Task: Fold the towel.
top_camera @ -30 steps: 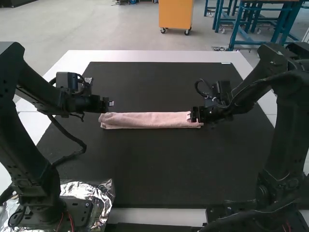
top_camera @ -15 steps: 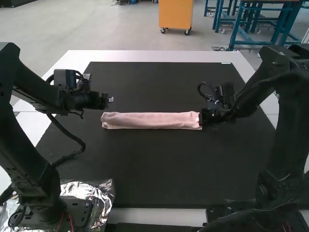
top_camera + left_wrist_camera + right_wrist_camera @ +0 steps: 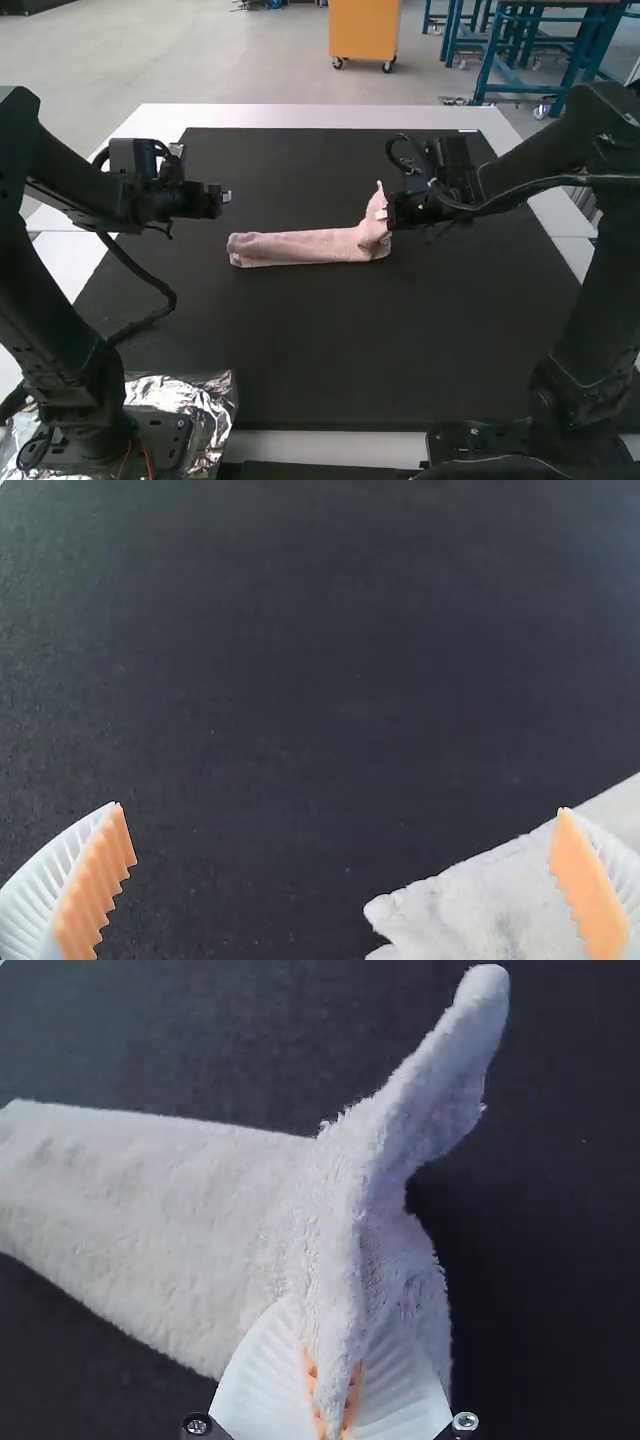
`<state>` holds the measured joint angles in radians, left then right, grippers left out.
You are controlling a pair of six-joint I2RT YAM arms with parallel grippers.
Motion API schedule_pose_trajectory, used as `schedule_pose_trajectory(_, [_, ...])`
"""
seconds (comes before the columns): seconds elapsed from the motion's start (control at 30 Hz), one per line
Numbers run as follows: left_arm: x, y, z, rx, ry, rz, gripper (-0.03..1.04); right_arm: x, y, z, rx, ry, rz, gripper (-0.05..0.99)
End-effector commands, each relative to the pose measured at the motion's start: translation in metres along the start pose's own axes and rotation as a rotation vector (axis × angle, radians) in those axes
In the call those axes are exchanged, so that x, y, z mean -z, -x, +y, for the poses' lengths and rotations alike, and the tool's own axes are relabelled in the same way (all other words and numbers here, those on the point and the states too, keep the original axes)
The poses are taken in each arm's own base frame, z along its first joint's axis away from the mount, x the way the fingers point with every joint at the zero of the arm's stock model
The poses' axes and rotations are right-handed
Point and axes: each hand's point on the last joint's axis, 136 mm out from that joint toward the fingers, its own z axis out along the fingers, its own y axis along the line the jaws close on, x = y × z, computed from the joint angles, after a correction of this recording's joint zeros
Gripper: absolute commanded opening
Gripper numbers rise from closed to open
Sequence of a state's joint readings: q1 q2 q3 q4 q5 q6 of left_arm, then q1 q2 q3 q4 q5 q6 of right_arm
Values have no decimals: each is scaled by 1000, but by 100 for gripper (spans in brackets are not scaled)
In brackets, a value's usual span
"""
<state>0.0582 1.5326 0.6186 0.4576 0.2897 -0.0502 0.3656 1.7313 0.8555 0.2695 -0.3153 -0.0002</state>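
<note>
towel [image 3: 300, 247]'s right end raised and pulled left since earlier, right gripper [image 3: 388, 212] in nearer to centre, its fingers clamped on that end, rest a narrow folded strip on black mat [image 3: 330, 350], left gripper [image 3: 226, 197] near strip's left end, fingers wide apart

High view: illumination is moderate and diffuse. The table [image 3: 320, 116] border reads bright; the mat [image 3: 320, 350] reads dark and evenly lit. Foil [image 3: 215, 392] returns hard, patchy glare. Left wrist view: the mat is dim, with a faint pale haze toward one corner. Right wrist view: the towel [image 3: 180, 1200] is bright; shadow darkens the recess beside its raised end. Light direction: cannot be determined.
</note>
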Motion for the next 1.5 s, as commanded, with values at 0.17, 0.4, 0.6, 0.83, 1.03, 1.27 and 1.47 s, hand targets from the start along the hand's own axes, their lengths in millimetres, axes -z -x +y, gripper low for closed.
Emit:
schedule_pose_trajectory(0.17, [17,15,43,33,119,-54,97,-36,16,60,71,103,-1,-3])
schedule_pose_trajectory(0.4, [30,0,70,27,187,-34,97,-65,19,92,105,150,13,-3])
schedule_pose_trajectory(0.6, [39,-10,78,11,213,-30,97,-87,16,123,136,195,28,-3])
schedule_pose_trajectory(0.83, [42,-17,80,9,222,-36,97,-102,22,157,165,241,20,-3])
schedule_pose_trajectory(1.03, [43,-17,79,7,221,-41,97,-118,22,172,179,261,26,-3])
schedule_pose_trajectory(1.27, [43,-19,78,11,218,-40,97,-134,15,193,191,290,39,-3])
schedule_pose_trajectory(1.47, [44,-25,77,12,215,-33,97,-144,8,210,205,311,56,-2])
